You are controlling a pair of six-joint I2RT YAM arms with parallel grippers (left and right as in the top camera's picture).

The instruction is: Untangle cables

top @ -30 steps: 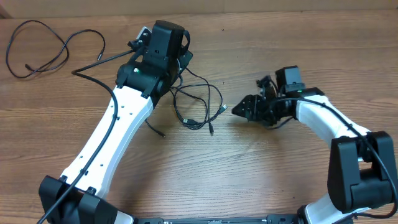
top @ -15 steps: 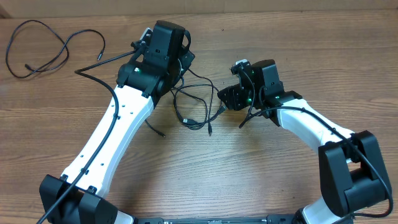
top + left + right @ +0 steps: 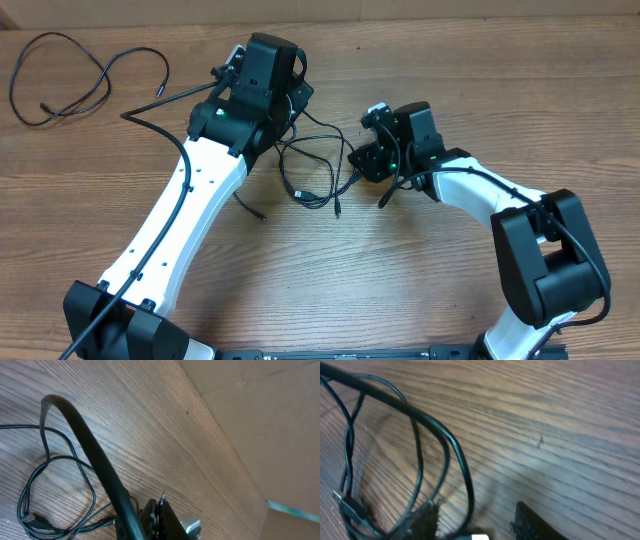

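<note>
Right wrist view: my right gripper [image 3: 480, 526], jaws standing apart, straddling a strand of cables [image 3: 462, 465] lying looped at table centre. Beyond, left gripper [image 3: 160, 518] clenching a lifted strand. Farthest, loose cable [image 3: 100, 68] lying apart, seemingly freed. Central loops awaiting separation, I'm judging.

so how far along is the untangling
Done: one cable lies free in the overhead view's top-left corner. In hand: the left pincer is shut by the tangle, and the right pincer sits open around one of its loops. Left: those crossed strands in the middle are not yet pulled apart.
</note>
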